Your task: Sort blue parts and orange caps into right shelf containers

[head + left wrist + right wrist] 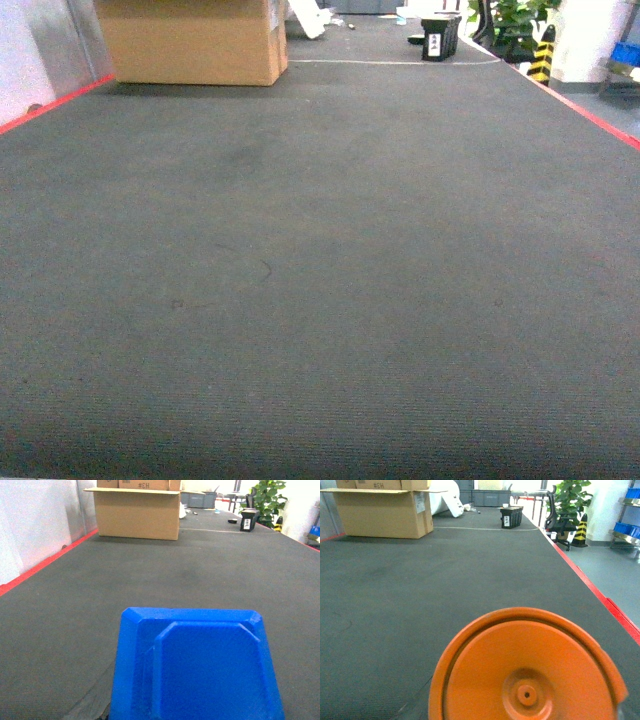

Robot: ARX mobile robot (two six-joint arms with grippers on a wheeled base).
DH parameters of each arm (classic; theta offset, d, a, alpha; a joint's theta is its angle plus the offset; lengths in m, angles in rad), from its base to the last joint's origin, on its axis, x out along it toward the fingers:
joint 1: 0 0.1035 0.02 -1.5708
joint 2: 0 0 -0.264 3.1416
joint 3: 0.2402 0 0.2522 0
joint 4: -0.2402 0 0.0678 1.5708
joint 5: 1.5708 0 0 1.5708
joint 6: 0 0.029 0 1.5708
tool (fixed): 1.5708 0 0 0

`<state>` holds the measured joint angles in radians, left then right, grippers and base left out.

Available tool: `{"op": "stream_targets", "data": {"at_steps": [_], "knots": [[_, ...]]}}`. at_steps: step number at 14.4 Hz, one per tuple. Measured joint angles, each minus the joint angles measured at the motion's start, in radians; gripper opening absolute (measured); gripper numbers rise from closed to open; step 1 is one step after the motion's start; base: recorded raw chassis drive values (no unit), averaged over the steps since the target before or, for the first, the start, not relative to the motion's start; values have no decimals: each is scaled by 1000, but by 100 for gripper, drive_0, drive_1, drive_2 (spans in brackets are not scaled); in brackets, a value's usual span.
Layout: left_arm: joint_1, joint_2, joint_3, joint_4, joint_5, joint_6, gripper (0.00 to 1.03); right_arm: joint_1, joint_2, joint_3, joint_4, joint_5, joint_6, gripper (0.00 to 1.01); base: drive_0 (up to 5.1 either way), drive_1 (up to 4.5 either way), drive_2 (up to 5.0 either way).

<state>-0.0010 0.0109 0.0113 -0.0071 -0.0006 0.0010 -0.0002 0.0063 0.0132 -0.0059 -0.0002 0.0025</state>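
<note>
Left gripper unseen; blue part (197, 667) filled its wrist view, apparently held, grip not verifiable. Right likewise with orange cap (527, 667). Both above dark mat (320, 280).

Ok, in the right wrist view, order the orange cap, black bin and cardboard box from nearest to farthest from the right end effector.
1. Orange cap: right at the camera, bottom centre.
2. Cardboard box: far left.
3. Black bin: far, right of centre, slightly beyond the box.
</note>
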Motion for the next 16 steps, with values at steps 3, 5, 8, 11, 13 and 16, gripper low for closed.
{"op": "stream_targets", "data": {"at_steps": [3, 5, 8, 11, 13, 16], "knots": [[1, 0, 0, 0, 0, 0, 42, 0, 0, 0, 0, 0, 0, 45, -118, -118, -118], [1, 0, 0, 0, 0, 0, 42, 0, 0, 0, 0, 0, 0, 45, -168, -168, -168], [1, 0, 0, 0, 0, 0, 42, 0, 0, 0, 0, 0, 0, 45, -168, -168, -168], [1, 0, 0, 0, 0, 0, 42, 0, 0, 0, 0, 0, 0, 45, -165, -165, -165], [1, 0, 0, 0, 0, 0, 42, 0, 0, 0, 0, 0, 0, 45, -170, -170, -170], [1, 0, 0, 0, 0, 0, 42, 0, 0, 0, 0, 0, 0, 45, -157, -157, -157]]}}
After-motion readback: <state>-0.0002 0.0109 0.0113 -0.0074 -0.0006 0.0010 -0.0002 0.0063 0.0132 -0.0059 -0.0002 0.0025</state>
